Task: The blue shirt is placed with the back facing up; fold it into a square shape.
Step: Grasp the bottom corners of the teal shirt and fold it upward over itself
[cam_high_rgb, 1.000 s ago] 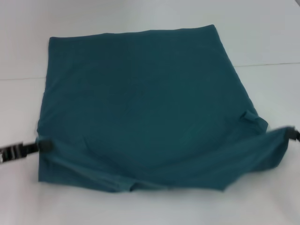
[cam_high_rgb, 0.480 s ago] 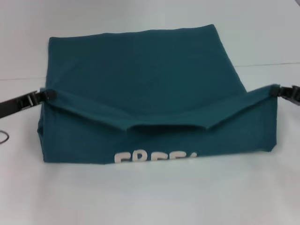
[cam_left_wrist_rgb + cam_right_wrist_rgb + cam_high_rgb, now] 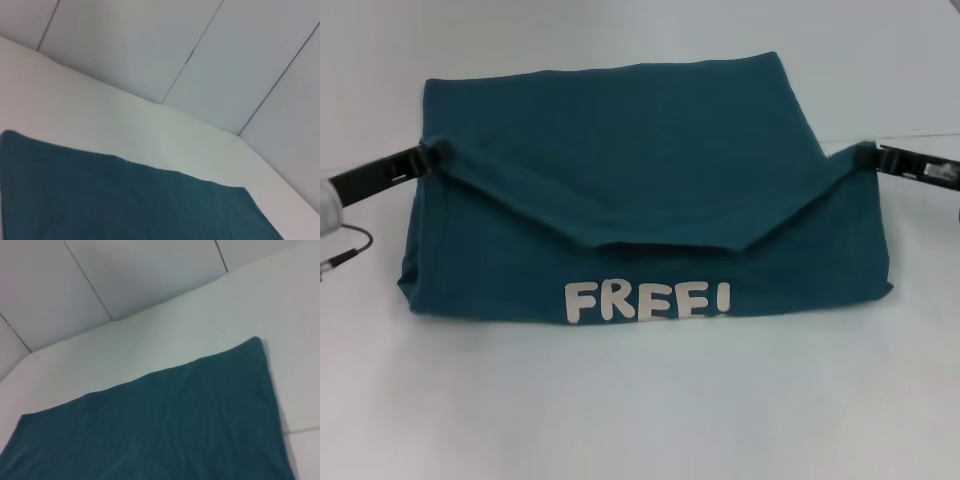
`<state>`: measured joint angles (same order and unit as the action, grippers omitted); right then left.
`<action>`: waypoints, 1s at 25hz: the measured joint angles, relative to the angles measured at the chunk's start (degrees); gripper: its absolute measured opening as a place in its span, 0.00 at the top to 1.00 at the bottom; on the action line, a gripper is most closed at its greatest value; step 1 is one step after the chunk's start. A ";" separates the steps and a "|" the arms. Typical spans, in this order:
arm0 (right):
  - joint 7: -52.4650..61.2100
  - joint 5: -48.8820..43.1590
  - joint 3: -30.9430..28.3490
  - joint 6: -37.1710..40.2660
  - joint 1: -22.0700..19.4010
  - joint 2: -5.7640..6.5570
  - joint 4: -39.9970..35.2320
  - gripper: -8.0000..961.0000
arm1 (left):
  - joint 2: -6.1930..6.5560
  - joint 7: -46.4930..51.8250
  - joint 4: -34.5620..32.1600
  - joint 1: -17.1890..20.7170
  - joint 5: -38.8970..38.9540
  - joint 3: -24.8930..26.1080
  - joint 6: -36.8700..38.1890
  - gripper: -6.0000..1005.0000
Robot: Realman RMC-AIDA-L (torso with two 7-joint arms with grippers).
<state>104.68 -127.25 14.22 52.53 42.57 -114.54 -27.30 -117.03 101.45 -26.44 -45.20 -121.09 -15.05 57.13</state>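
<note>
The blue shirt [image 3: 620,150] lies flat on the white table [image 3: 640,420], soft matte cotton. Its near collar end is lifted and turned over, so the white "FREE!" lettering [image 3: 648,301] shows. The left gripper [image 3: 428,157] is pinched on one raised corner and the right gripper [image 3: 861,153] on the other. The held edge sags in the middle and runs side to side between them. The far half lies straight ahead of both, so I'd guess the fold goes forward.

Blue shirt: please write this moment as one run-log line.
blue shirt near edge lifted, FREE! lettering exposed | left gripper shut on corner | right gripper shut on corner
</note>
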 joint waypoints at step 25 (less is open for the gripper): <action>-0.18 5.82 3.85 -10.91 4.23 0.94 0.13 0.89 | -0.02 -7.82 1.82 -2.52 10.55 -0.24 -10.24 0.97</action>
<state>104.50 -121.43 18.08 41.62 46.80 -113.60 -27.16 -117.05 93.64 -24.62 -47.73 -110.54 -15.29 46.89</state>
